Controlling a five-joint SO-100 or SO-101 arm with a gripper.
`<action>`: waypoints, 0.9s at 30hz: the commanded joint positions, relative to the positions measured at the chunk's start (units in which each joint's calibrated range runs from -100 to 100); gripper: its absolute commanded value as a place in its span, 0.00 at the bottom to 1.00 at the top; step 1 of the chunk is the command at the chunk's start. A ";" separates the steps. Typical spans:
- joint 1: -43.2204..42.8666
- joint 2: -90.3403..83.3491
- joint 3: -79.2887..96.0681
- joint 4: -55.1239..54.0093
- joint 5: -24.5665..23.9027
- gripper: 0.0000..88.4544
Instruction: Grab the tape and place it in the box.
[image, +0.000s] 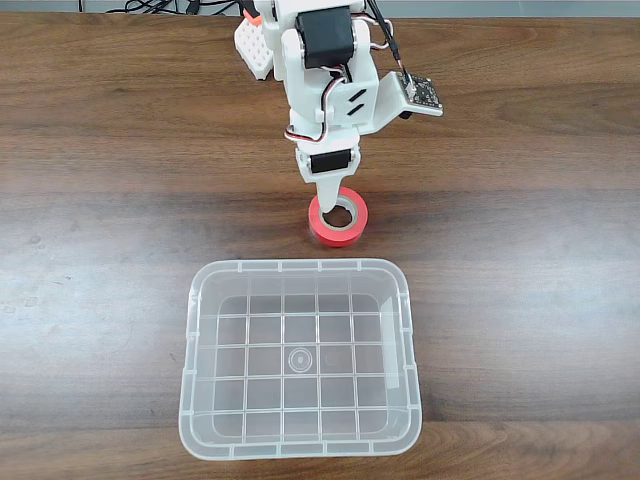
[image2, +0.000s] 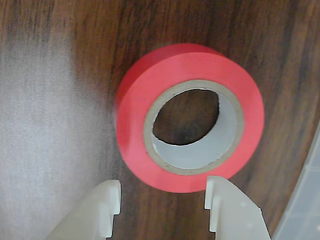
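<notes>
The tape (image: 338, 222) lies flat on the dark wood-grain surface (image: 520, 260), its hole facing up, just beyond the box (image: 300, 358) at about 12 o'clock from the box's centre in the fixed view, near the far rim but apart from it. The box is a clear plastic bin with a grid-patterned bottom, sitting at 6 o'clock in that view. The white arm (image: 325, 80) reaches in from 12 o'clock and points down over the roll, with the gripper (image: 332, 200) at the roll's far edge; one finger tip appears to dip toward the pale core. In the wrist view the tape (image2: 135, 125) sits at the middle of the picture, red outside with a grey-beige inner ring, and the gripper (image2: 162, 200) enters from 6 o'clock. Its two white fingers (image2: 107, 210) are spread apart with a clear gap between them, nothing held; the one at 5 o'clock overlaps the roll's near edge, the one at 7 o'clock is beside the roll over bare wood. A sliver of the box's translucent wall (image2: 305, 200) shows at 4 o'clock.
</notes>
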 joint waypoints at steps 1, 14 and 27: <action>0.55 -0.46 -0.13 -0.83 0.12 0.19; 0.69 11.29 -0.48 -6.91 2.18 0.19; 0.62 11.69 -1.71 -6.48 3.08 0.03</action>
